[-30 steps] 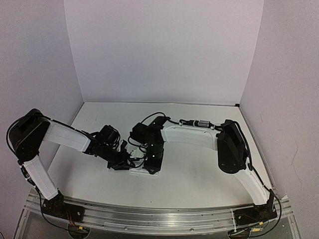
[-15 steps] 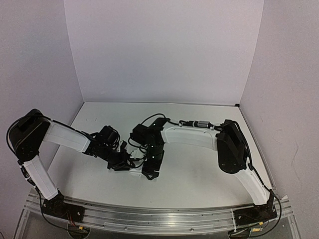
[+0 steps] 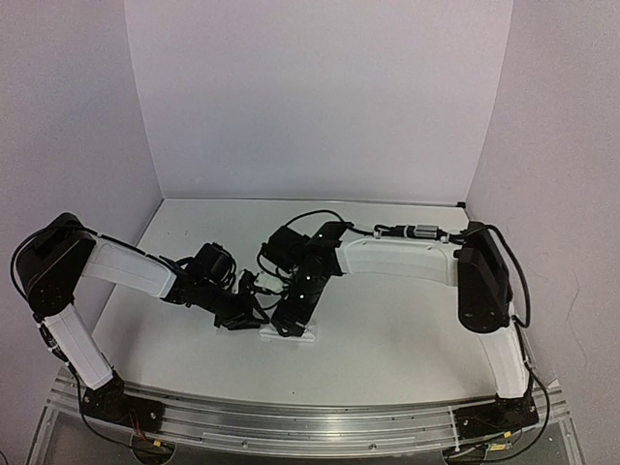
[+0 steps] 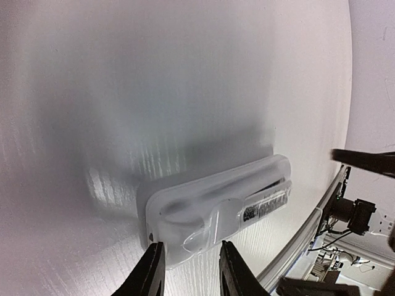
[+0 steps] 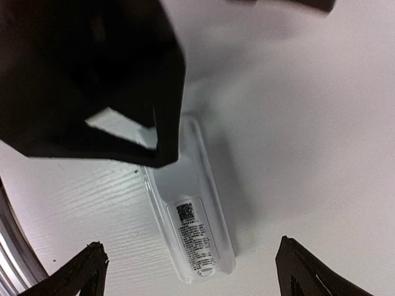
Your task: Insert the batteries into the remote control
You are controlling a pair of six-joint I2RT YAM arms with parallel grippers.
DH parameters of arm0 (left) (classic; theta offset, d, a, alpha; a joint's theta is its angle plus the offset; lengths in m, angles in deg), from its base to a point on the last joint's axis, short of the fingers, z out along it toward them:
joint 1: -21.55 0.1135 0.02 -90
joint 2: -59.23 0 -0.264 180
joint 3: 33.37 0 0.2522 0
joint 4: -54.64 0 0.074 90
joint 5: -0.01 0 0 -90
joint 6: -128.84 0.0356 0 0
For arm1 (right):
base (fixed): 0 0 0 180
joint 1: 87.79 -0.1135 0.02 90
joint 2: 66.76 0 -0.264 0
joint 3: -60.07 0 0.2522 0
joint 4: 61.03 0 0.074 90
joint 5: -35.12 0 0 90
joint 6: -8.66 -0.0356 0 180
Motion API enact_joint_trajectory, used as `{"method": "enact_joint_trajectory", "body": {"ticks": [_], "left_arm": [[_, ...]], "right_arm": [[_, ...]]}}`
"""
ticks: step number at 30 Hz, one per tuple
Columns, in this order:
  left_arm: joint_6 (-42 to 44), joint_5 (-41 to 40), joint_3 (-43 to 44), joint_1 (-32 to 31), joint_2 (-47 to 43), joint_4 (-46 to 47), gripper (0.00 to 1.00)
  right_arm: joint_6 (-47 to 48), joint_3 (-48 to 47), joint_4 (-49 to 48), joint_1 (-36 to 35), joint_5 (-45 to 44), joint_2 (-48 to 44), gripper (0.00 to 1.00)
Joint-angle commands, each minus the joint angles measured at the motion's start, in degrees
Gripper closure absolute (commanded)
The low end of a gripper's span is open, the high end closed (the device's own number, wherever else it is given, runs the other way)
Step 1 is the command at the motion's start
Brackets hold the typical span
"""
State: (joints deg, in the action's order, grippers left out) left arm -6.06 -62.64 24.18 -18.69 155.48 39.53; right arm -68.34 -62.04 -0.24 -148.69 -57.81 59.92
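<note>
The remote control [image 3: 296, 334] [image 4: 216, 197] [image 5: 196, 231] lies face down on the white table, a printed label on its back panel. My left gripper [image 3: 248, 315] [image 4: 188, 271] is partly open at one end of it, its fingers [image 4: 150, 271] against that end. In the right wrist view the left gripper [image 5: 92, 74] shows as a black mass covering the remote's far end. Just above the remote's labelled end, my right gripper [image 3: 291, 312] [image 5: 197, 271] stands wide open with nothing in it. The batteries are hidden.
A metal rail [image 3: 310, 426] [image 4: 321, 216] runs along the table's near edge, close to the remote. White walls [image 3: 310, 97] close in the back and both sides. Bare table [image 3: 397, 329] stretches to the right of the remote.
My right gripper has gone from nearly closed to wide open and has risen off the remote, its elbow swinging to the right. The left gripper and the remote have stayed put.
</note>
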Motion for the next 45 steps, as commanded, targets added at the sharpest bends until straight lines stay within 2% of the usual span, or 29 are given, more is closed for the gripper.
{"method": "enact_joint_trajectory", "body": {"ticks": [1,3,7,11,14,17,22,31,45], "left_arm": [[1.18,1.2,0.71,-1.08,-1.08,1.7,0.69],[1.31,1.36,0.6,-1.07,-1.01,1.7,0.69],[1.78,1.98,0.66,-1.09,-0.99,1.7,0.69],[2.31,2.14,0.35,-1.09,-1.22,0.21,0.69],[2.76,2.01,0.2,-1.14,-1.56,-0.7,0.69],[3.35,1.75,0.59,-1.07,-1.57,-1.99,0.69],[4.48,1.74,1.32,-1.11,-1.56,-4.12,0.69],[5.38,1.73,1.38,-1.15,-1.97,-5.68,0.69],[4.97,1.65,2.98,-1.33,-0.18,-4.78,0.7]], "right_arm": [[-8.07,4.0,-14.88,-0.09,-1.54,-9.81,0.07],[-11.39,6.33,-16.49,0.6,-3.23,-11.63,0.07],[-24.05,11.15,-17.74,2.5,-6.99,-16.17,0.07],[-38.86,20.41,-17.72,5.42,-9.72,-22.49,0.06],[-51.77,27.99,-17.88,9.12,-4.13,-26.55,0.06],[-57.47,31.88,-18.13,11.31,3.38,-27.15,0.07],[-61.88,32.81,-18.95,11.98,12.71,-23.99,0.12],[-67.32,32.02,-24.63,12.09,20.18,-16.96,0.2],[-68.72,31.11,-27.0,12.07,22.34,-10.82,0.28]]}}
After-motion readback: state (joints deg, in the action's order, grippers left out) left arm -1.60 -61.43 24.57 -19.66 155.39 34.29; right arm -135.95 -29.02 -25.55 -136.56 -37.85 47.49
